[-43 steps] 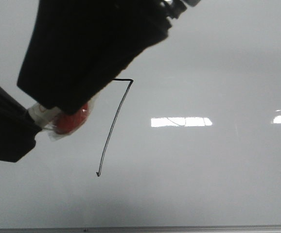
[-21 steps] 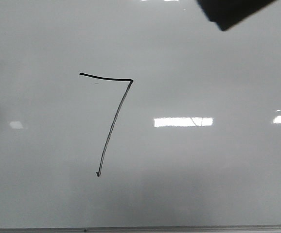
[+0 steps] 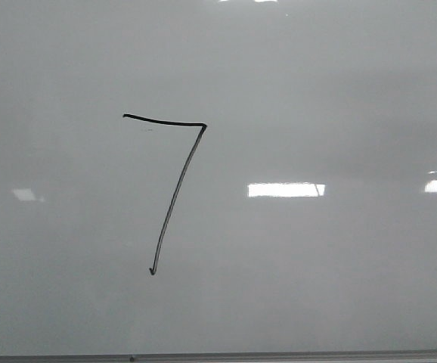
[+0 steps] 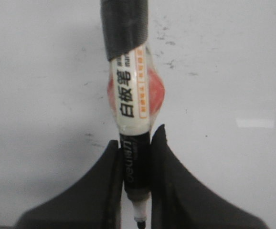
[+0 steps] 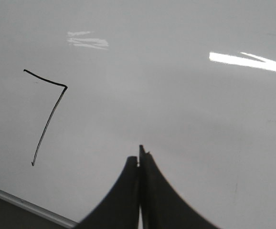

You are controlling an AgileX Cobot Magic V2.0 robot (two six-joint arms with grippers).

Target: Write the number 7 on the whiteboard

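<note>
A black hand-drawn number 7 (image 3: 175,193) stands on the glossy pale whiteboard (image 3: 317,272) in the front view, left of centre. It also shows in the right wrist view (image 5: 49,114). No gripper shows in the front view. In the left wrist view my left gripper (image 4: 137,143) is shut on a whiteboard marker (image 4: 131,105) with a white label, an orange-red bulge and a dark end, held over a pale surface. In the right wrist view my right gripper (image 5: 139,157) is shut and empty, over the whiteboard (image 5: 200,119) to the right of the 7.
The board's thin grey metal bottom edge (image 3: 279,355) runs along the bottom of the front view, with a tiny dark speck (image 3: 131,358) on it. It also shows in the right wrist view (image 5: 28,206). Bright rectangular light reflections (image 3: 285,190) lie on the board.
The dark arm that covered the 7's top bar and the gripper with the marker have moved out of the front view. The whole 7 now shows.
</note>
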